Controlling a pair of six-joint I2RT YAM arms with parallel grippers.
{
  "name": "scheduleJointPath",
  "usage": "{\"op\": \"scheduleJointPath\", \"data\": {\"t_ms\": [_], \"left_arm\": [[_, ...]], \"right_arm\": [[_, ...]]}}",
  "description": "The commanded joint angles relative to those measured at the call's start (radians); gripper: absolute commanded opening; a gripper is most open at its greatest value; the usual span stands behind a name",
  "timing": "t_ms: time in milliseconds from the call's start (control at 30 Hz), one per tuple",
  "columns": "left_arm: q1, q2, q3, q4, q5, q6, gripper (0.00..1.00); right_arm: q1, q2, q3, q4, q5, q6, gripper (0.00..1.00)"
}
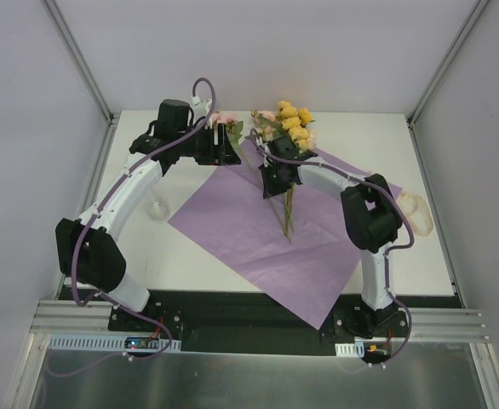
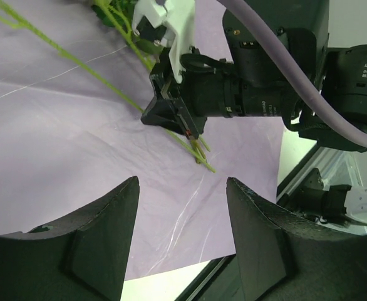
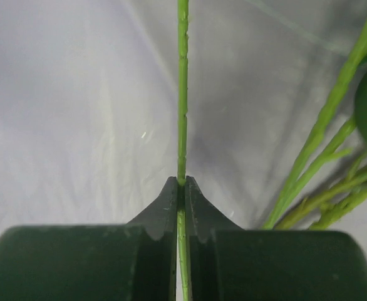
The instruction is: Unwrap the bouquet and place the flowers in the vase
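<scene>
The white table (image 1: pixel 403 136) carries a large purple paper sheet (image 1: pixel 232 221), which lies flat and open. The flowers (image 1: pixel 292 119) are over the far part of this sheet, the yellow and pink heads toward the far edge and the green stems pointing to the near side. The left gripper (image 2: pixel 182 182) hangs above the paper with its fingers spread, and nothing is between them. The right gripper (image 3: pixel 181 188) is pressed together on one thin green stem (image 3: pixel 182 94). The small clear vase (image 1: pixel 157 207) stands on the table, just left of the paper.
</scene>
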Motion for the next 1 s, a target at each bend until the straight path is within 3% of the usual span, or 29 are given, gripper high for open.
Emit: {"op": "scheduleJointPath", "data": {"t_ms": [0,267,467,600,667,733,967], "left_arm": [[0.005,-0.102,0.024,0.044,0.073,0.018,0.57],[-0.001,-0.159,0.122,0.048,0.177,-0.153,0.58],[-0.071,-0.275,-0.007,0.103,0.061,-0.294,0.57],[-0.1,-0.355,-0.133,0.268,0.002,-0.402,0.57],[-0.11,-0.369,-0.173,0.291,-0.059,-0.443,0.69],[-0.114,-0.372,-0.185,0.316,-0.079,-0.451,0.71],[-0.12,-0.315,-0.153,0.354,-0.095,-0.462,0.66]], "right_arm": [[0.005,-0.272,-0.11,0.152,-0.134,0.05,0.01],[0.002,-0.453,-0.375,0.493,-0.261,0.214,0.01],[0.003,-0.597,-0.493,0.697,-0.274,0.301,0.01],[0.019,-0.715,-0.558,0.735,-0.261,0.3,0.01],[0.031,-0.771,-0.569,0.729,-0.261,0.268,0.01],[0.034,-0.805,-0.592,0.728,-0.258,0.257,0.01],[0.075,-0.928,-0.633,0.751,-0.29,0.199,0.01]]}}
